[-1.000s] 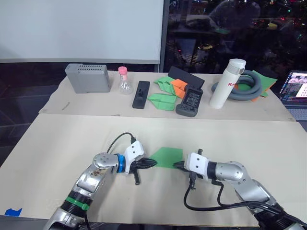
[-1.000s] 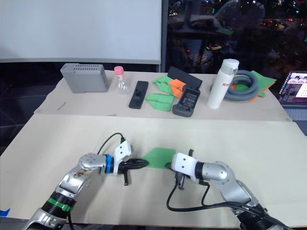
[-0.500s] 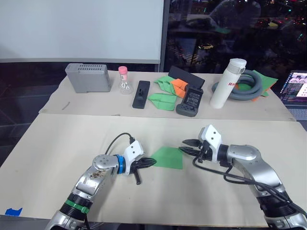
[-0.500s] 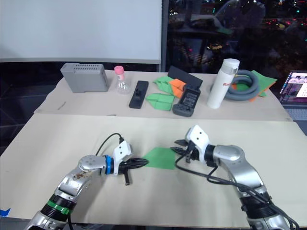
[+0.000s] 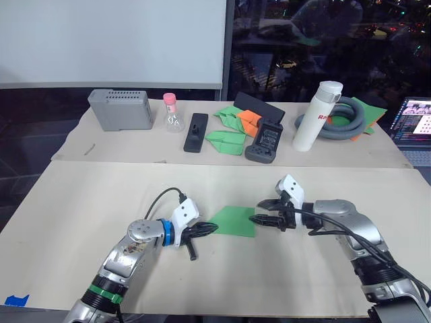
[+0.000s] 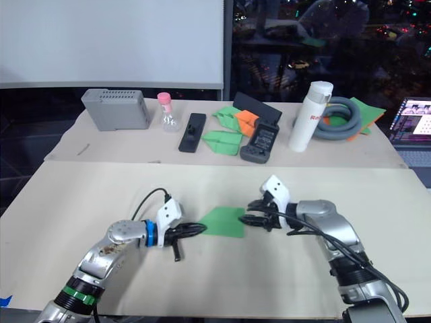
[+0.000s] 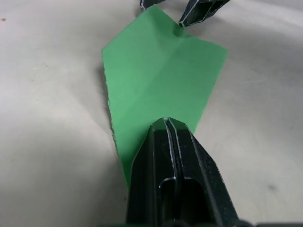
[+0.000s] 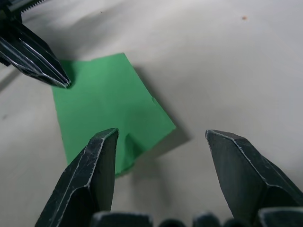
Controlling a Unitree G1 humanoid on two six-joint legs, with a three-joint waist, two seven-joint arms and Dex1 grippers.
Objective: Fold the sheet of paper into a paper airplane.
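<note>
Presently left gripper (image 7: 166,124) pinches folded sheet of paper (image 5: 234,221); right gripper (image 8: 161,142) spread wide at its far edge; a careless closing could crumple or drag it.

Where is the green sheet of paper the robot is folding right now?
The sheet of paper lies flat on the near table, midway between the two grippers: the left gripper presses its left corner and the right gripper hovers open at its right edge.

Both arms reach inward, low over the counter (image 5: 81,202).
The left gripper (image 5: 213,228) has its fingers pressed together, pinching the sheet of paper (image 5: 234,221); the right gripper (image 5: 255,211), elbow bent, points at it with fingers spread wide.
</note>
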